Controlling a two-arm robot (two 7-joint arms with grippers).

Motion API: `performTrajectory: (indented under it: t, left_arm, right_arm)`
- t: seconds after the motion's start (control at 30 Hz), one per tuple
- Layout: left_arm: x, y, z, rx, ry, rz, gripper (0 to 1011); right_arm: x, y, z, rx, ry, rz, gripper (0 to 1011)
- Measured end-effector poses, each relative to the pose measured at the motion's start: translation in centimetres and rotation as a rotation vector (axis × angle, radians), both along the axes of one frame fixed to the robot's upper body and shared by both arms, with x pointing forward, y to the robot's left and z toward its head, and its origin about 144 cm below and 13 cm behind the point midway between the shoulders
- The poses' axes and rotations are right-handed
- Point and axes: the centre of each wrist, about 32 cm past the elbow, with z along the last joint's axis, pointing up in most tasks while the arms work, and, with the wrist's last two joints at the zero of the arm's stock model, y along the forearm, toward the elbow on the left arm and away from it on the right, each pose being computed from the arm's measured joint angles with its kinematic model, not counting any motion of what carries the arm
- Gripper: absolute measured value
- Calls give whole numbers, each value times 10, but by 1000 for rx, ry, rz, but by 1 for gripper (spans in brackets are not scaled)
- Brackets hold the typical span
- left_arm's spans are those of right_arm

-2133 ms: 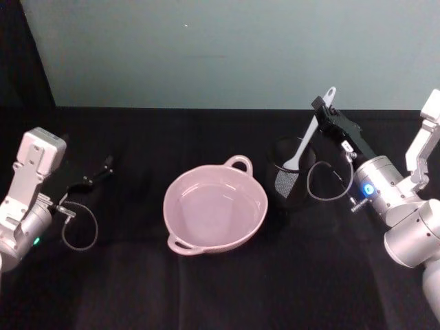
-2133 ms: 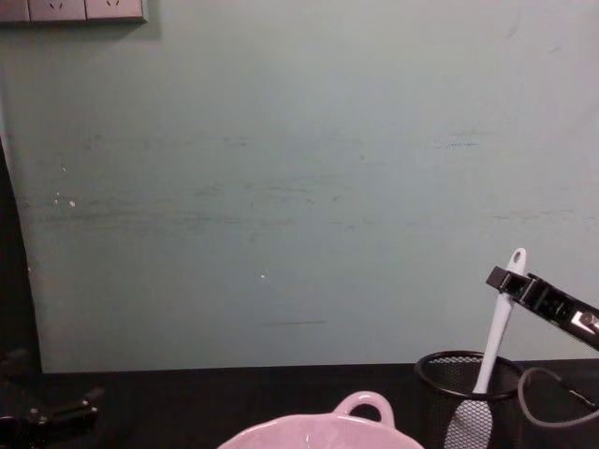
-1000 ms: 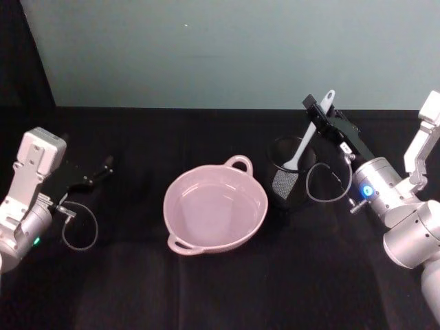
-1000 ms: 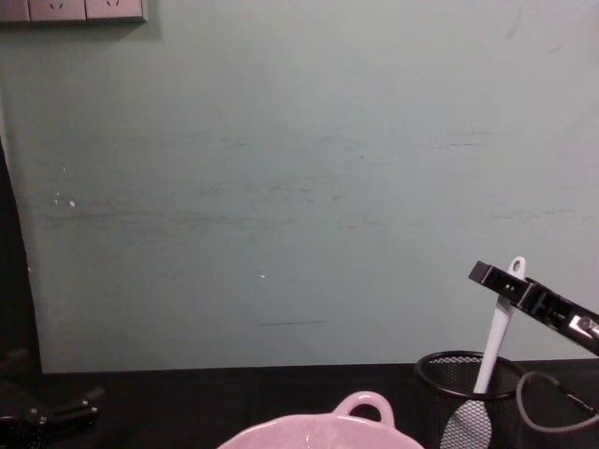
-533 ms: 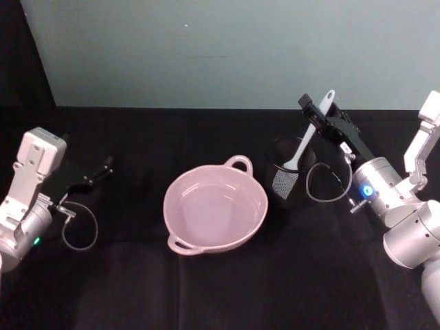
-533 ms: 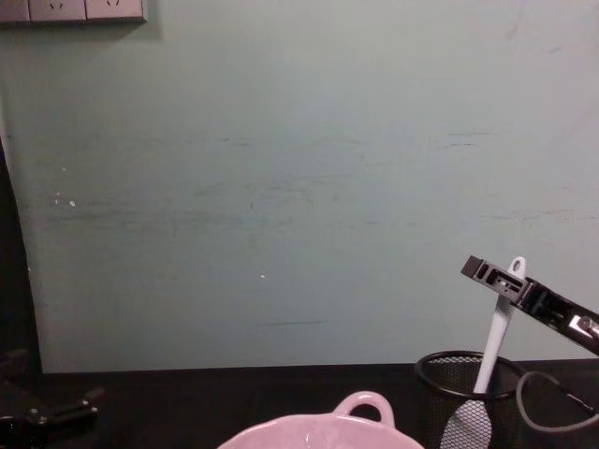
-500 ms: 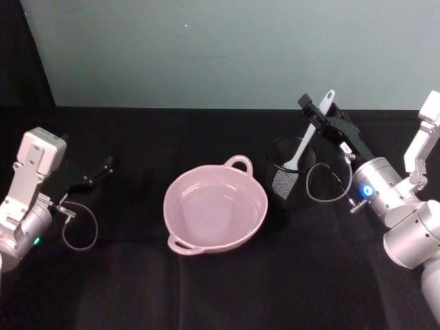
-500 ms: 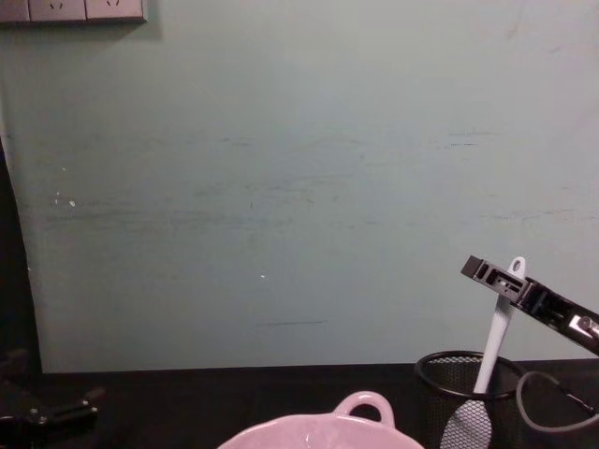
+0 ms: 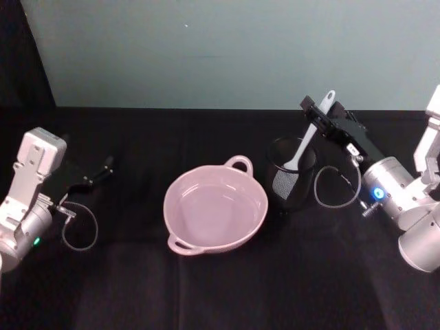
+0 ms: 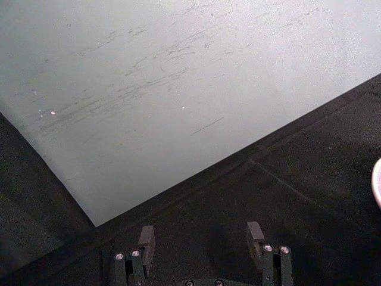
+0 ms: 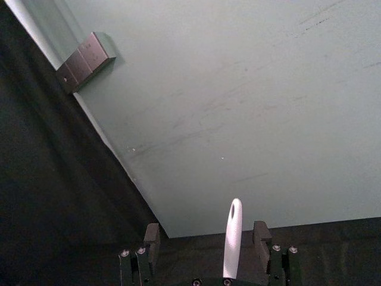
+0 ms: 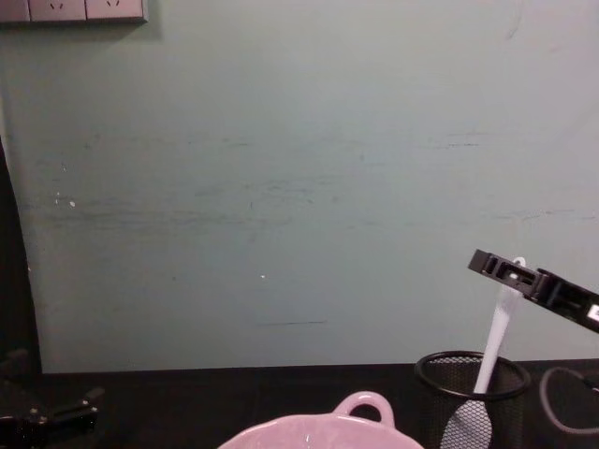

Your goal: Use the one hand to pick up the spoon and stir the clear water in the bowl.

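Head view: I am reaching my right gripper [image 9: 315, 110] over the black mesh cup [image 9: 291, 173], my jaws straddling the upper handle of the white spoon [image 9: 308, 135]. The spoon is standing tilted in the cup, blade down inside it, and the pink bowl [image 9: 215, 209] of clear water is sitting just left of the cup on the black table [image 9: 206, 289]. My left gripper [image 9: 96, 172] is lying parked at the far left, well apart from the bowl.

Left wrist view: my left fingers [image 10: 146, 237] are standing wide open, holding nothing.

Right wrist view: the spoon's handle end [image 11: 233, 238] is rising between my two right fingers [image 11: 151, 236], with a gap on each side; I am not clamping it.

Chest view: my right gripper [image 12: 505, 269] is crossing the spoon's handle [image 12: 496, 332] near its top, above the cup [image 12: 471, 391]; the bowl's loop handle [image 12: 363, 407] is showing at the bottom edge.
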Motion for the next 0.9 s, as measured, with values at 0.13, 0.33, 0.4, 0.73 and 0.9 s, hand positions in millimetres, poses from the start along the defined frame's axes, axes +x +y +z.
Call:
performTrajectory:
  t: [0.13, 0.33, 0.4, 0.73, 0.9]
  left_arm:
    - [0, 0, 0, 0, 0, 0, 1011]
    - [0, 0, 0, 0, 0, 0, 1011]
    - [0, 0, 0, 0, 0, 0, 1011]
    - [0, 0, 0, 0, 0, 0, 1011]
    - [0, 0, 0, 0, 0, 0, 1011]
  right_arm:
    - [-11, -7, 4, -32, -6, -4, 1003]
    - [-24, -18, 9, -88, -29, -27, 1002]
    - [-29, -24, 11, -112, -38, -37, 1002]
    - [-40, -45, 18, -227, -67, -119, 1002]
    - [-41, -49, 19, -298, -84, -177, 1003]
